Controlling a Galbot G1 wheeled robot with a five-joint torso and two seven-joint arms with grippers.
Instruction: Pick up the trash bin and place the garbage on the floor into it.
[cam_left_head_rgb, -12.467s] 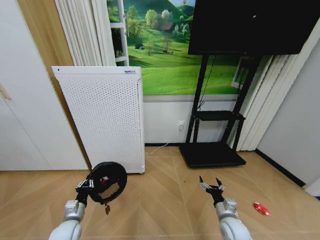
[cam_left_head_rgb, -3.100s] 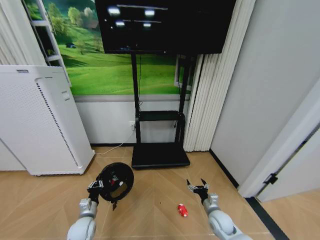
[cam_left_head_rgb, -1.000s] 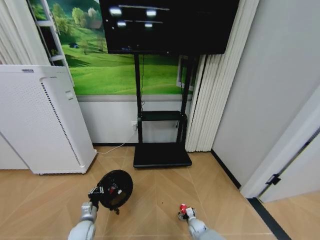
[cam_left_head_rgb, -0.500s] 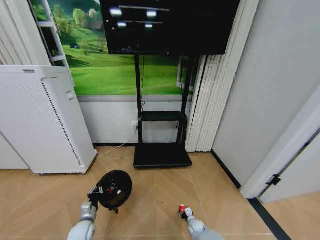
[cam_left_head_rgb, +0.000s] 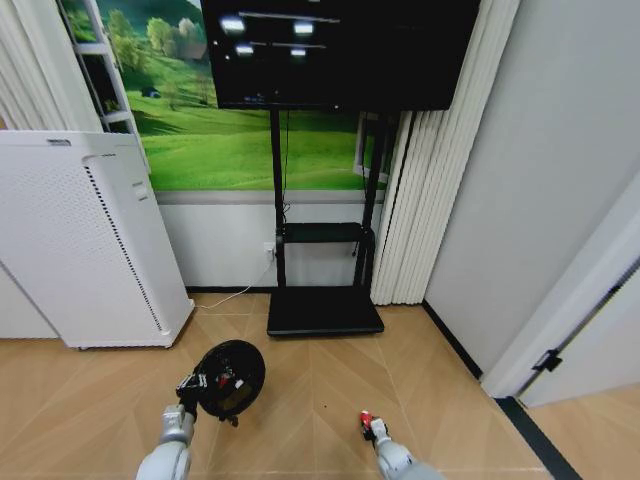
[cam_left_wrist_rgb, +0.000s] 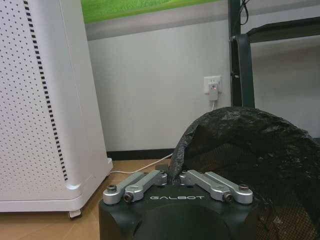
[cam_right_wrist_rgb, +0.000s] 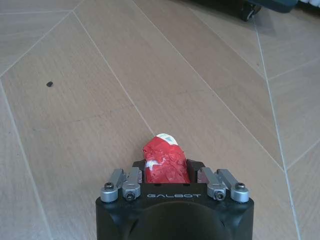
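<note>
Over the wood floor (cam_left_head_rgb: 300, 400), right tool (cam_left_head_rgb: 367, 427) now closes on the red-and-white wad (cam_right_wrist_rgb: 164, 162), left tool (cam_left_head_rgb: 196, 382) still clamping the trash bin (cam_left_head_rgb: 232, 375).

Open floor (cam_left_head_rgb: 320, 385) ahead (perhaps); TV stand base (cam_left_head_rgb: 325, 312) blocks beyond.

Living room: wall TV (cam_left_head_rgb: 335, 50), curtains (cam_left_head_rgb: 410, 200), wood floor (cam_left_head_rgb: 300, 390).

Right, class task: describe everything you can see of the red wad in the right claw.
The red wad is crumpled, paper-like material, bright red with a white patch at its far tip. It sits between the fingers of the right claw, which is closing on it, low over the bare wooden floor. In the head view it shows as a small red spot.
</note>
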